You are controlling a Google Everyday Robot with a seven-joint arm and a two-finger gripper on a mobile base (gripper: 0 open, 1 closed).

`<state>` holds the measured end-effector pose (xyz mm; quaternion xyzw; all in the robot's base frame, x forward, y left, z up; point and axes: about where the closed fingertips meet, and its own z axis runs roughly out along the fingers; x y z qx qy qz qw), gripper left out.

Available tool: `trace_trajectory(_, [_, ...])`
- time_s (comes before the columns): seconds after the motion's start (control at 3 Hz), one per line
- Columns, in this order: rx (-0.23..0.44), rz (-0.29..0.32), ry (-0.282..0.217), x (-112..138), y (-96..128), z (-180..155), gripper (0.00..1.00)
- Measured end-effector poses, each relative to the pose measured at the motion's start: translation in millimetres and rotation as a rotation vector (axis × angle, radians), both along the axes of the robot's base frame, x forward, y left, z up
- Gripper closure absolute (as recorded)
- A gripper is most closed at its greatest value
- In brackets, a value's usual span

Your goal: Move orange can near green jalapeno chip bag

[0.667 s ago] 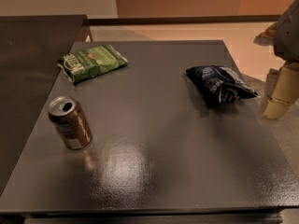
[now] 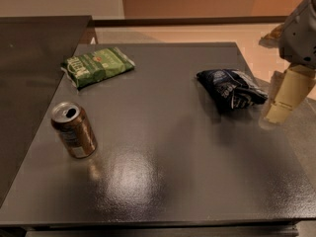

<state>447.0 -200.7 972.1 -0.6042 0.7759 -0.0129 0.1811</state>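
While my pincer (image 2: 274, 116) hangs at the right edge of the table (image 2: 163, 181), about halfway between its far and near corners, I see its cream-coloured tip pointing down over that edge. Whether it is wide or narrow I cannot tell; it holds nothing that I can see. The grey bulk of my arm above it runs out of the view at the top right.

The orange can (image 2: 74, 130) stands upright close to the left edge of the table, somewhat nearer the front edge than the far one, with its silver top and opening showing. The green jalapeno chip bag (image 2: 96, 64) lies flat by the far left corner, its long side slanted against the far edge. Can and bag are apart, with a stretch of bare dark table top between them.

A dark blue chip bag (image 2: 231, 88) lies crumpled on the far half of the table, near the right edge and just beside my pincer on its left. It sits roughly between my pincer and the green bag, while the line from my pincer across to the can passes just in front of it.

A patch of glare (image 2: 128, 174) shines on the table top toward the front edge, right of the can. A second dark surface (image 2: 34, 73) adjoins the left edge, and a pale floor (image 2: 197, 32) shows beyond the far edge.
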Motion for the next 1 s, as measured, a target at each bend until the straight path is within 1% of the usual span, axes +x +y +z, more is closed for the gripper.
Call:
trace_trajectory(0.33, [0.093,0.046,-0.021,18.6,37.3,-10.5,0.0])
trace_trajectory(0.67, [0.19,0.117,-0.051,39.0,82.5,-17.6,0.0])
trace_trajectory(1.0, [0.287,0.202,-0.076,49.9,128.4,-18.5,0.0])
